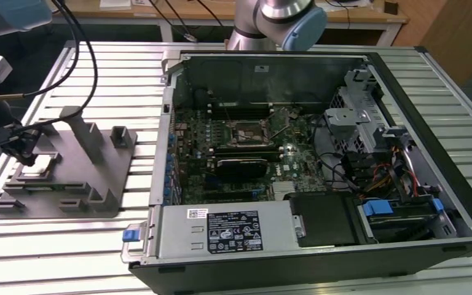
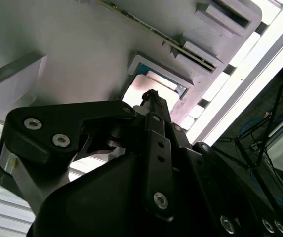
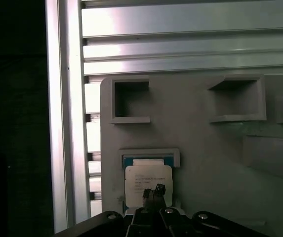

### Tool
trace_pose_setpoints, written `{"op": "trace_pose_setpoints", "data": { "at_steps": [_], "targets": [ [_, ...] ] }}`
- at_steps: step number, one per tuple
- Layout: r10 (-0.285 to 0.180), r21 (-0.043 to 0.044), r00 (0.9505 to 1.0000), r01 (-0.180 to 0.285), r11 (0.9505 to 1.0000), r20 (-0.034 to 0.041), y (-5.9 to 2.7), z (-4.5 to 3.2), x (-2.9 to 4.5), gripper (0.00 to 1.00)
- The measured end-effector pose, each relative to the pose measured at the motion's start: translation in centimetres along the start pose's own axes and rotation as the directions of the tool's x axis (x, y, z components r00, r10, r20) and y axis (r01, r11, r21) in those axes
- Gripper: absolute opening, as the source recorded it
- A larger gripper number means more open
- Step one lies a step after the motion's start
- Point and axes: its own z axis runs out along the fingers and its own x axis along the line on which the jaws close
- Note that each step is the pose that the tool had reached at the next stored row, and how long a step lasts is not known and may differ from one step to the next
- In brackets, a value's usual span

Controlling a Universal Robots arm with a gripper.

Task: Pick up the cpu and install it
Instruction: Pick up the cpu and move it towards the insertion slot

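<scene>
Fixture station and open computer case. The cpu lies flat, metal top upward, in a framed recess near one corner of the grey fixture. Its outline is close to square, so no long axis stands out, and its edges run parallel to the recess walls. The gripper hangs with its dark tip directly over the chip. It is closed, but whether it touches the chip cannot be told (in the first wrist view the tip overlaps the chip's face). It carries nothing visible.

In the exterior view, one tall grey post rises from the fixture just beside the recess, and black cables droop above it. In the first wrist view, two square pockets sit further along the fixture. Towards the exterior view's right stands the computer case, side panel off, with its motherboard and socket exposed and a power supply along the front. Fixture and case rest on a slatted metal table, with a wooden desk behind
</scene>
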Motion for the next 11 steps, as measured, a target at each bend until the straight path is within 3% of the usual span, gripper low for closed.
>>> {"op": "trace_pose_setpoints", "data": {
  "at_steps": [11],
  "targets": [
    [0.000, 0.0000, 1.0000, 0.000, 1.0000, 0.0000, 0.18, 0.97, 0.19, 0.11]
  ]
}}
